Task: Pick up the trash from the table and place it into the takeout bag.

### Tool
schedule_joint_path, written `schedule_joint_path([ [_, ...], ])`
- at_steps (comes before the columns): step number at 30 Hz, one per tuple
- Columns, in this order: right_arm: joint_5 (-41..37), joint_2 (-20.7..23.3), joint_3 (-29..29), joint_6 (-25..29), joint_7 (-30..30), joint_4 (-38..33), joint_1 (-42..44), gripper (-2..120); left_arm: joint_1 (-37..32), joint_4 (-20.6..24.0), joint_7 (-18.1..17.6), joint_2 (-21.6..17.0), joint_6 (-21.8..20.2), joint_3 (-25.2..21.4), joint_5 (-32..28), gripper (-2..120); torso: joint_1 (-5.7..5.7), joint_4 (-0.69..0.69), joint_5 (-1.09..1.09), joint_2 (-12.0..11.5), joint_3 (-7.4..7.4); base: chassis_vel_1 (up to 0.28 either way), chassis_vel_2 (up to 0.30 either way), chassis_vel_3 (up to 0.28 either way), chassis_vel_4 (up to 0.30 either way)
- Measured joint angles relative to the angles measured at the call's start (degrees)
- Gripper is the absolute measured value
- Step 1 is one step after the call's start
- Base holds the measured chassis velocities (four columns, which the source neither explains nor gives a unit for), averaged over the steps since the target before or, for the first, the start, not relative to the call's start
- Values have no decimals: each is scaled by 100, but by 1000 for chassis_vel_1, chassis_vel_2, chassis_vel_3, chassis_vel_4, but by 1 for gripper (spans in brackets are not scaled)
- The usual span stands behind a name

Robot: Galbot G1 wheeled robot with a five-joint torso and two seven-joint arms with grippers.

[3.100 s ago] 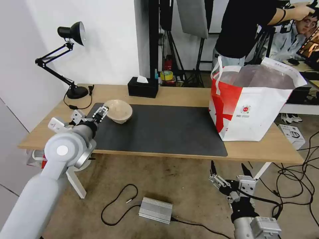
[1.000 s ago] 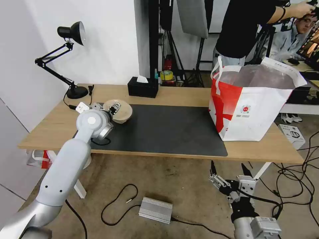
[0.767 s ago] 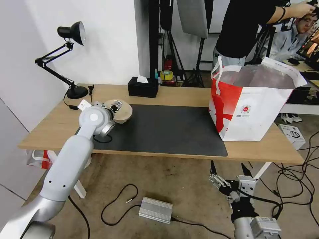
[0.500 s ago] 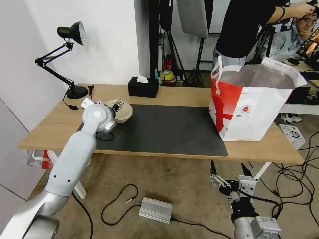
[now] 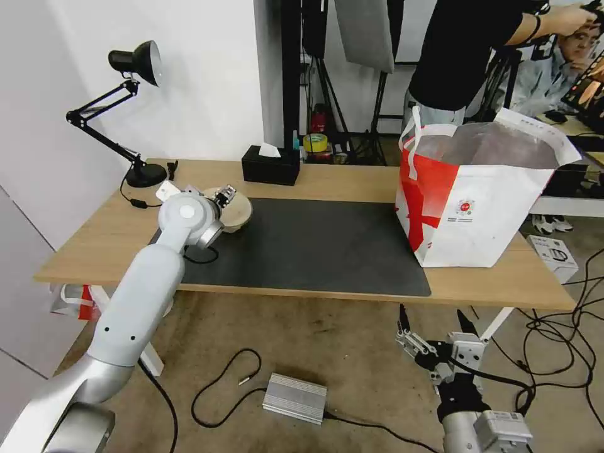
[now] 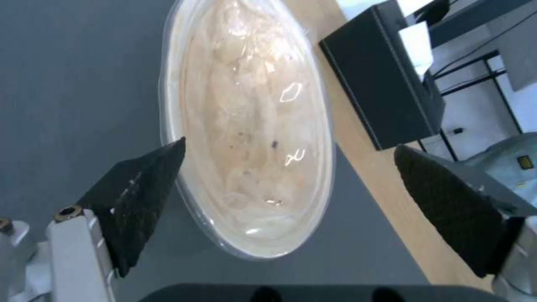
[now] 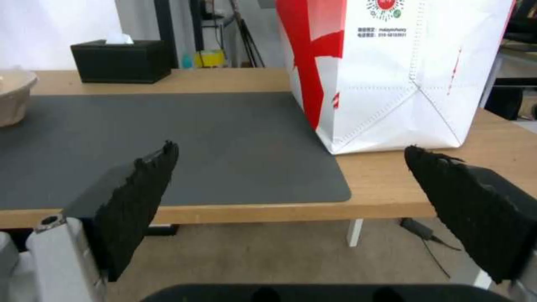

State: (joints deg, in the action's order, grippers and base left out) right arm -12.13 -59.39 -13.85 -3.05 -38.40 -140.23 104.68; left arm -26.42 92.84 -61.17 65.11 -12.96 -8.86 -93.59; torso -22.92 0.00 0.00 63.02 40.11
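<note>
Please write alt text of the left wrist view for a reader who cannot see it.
The open left gripper hovers over a beige bowl on the dark grey mat, one black finger on each side of it. A black tissue box stands beyond on the wooden table.

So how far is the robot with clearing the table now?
Only the beige paper-pulp bowl is seen on the table; whether other trash is already inside the takeout bag cannot be seen. In hand: the left gripper is open over the bowl, its fingers on either side, not gripping. Left: grasp the bowl, carry it to the bag, drop it in. The right gripper is held open in front of the table edge.
</note>
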Motion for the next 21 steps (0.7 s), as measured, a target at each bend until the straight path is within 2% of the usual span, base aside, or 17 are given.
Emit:
schedule_joint_path([
  [10, 0, 0, 0, 0, 0, 0, 0, 100, -93, 380, 134, -179, 26, -177, -12, 100, 0, 1, 0, 0, 0, 0, 0, 0, 0],
  [21, 0, 0, 0, 0, 0, 0, 0, 100, -145, 300, 59, -234, 27, -233, 12, 100, 0, 0, -1, 0, 0, 0, 0, 0, 0],
])
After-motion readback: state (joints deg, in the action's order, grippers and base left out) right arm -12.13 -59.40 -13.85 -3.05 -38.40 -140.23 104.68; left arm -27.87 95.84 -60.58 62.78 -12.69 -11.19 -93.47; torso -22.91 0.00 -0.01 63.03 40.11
